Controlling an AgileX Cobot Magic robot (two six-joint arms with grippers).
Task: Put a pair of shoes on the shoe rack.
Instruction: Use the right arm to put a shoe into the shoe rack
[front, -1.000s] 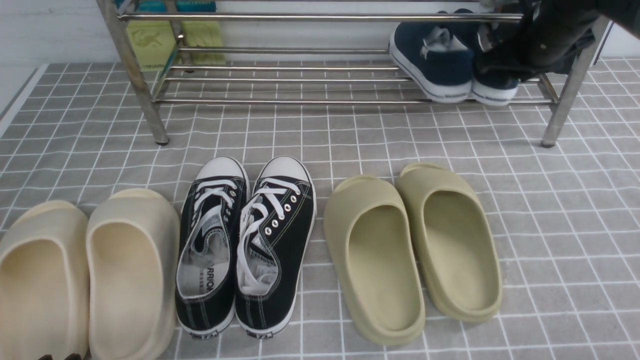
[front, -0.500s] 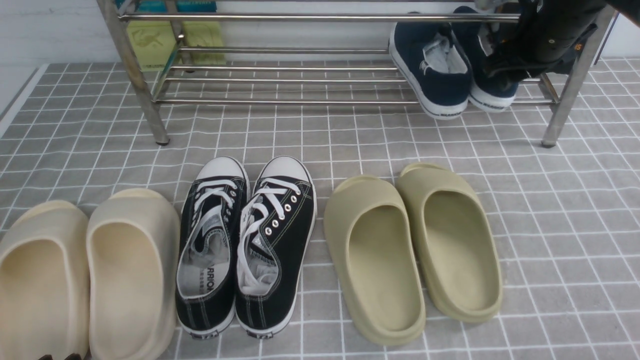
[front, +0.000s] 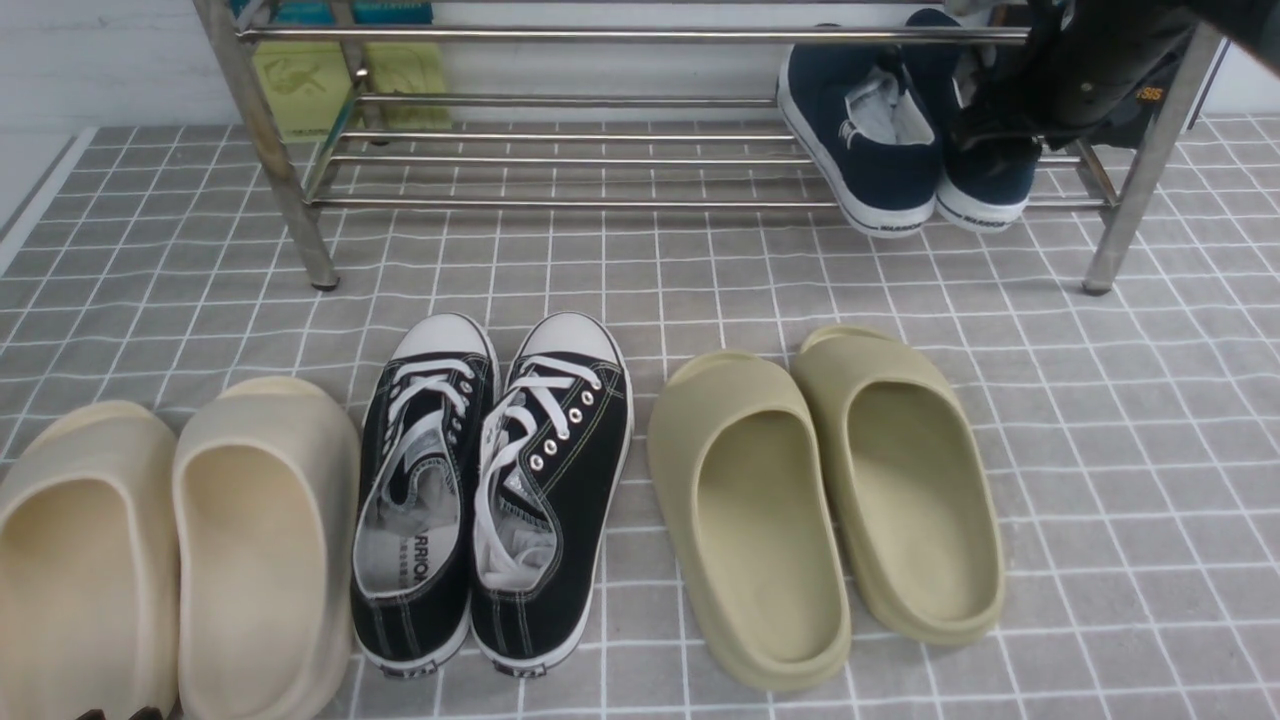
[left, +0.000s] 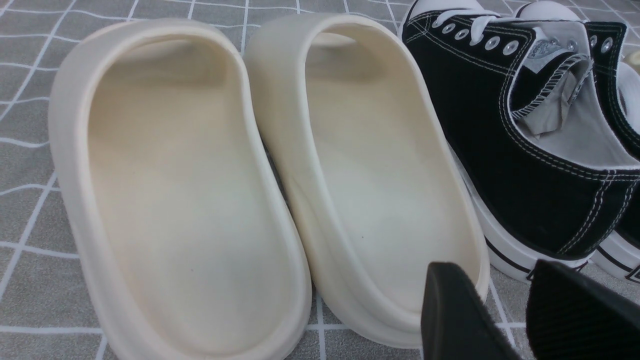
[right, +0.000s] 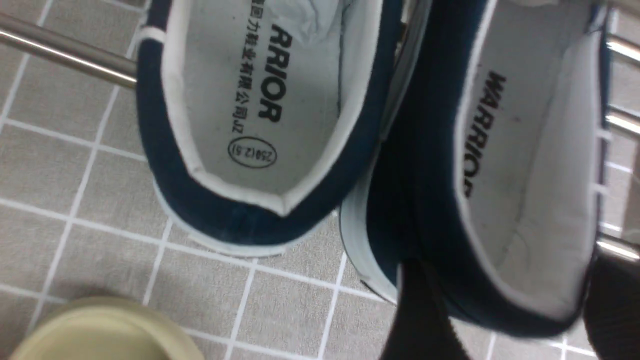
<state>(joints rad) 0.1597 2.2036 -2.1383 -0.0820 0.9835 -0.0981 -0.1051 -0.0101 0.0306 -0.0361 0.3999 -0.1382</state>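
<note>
nearby: black sneakers (front: 540, 470) | olive slides (front: 750, 520) | cream slides (front: 260, 560) | rail (front: 600, 34) across navy shoes (front: 880, 170)

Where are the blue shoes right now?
In the front view, the blue shoes sit side by side on the lower rails of the shoe rack, at its right end, behind the green slides.

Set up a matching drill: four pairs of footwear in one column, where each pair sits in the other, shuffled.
1. navy slip-ons
2. black lace-up sneakers
3. olive-green slides
4. cream slides

A. floor, farthest left
B. shoe rack, lower rails, right end
C. floor, between the two pairs of slides
D. floor, right of the sneakers

Pairs: 1-B, 2-C, 3-D, 4-A.
</note>
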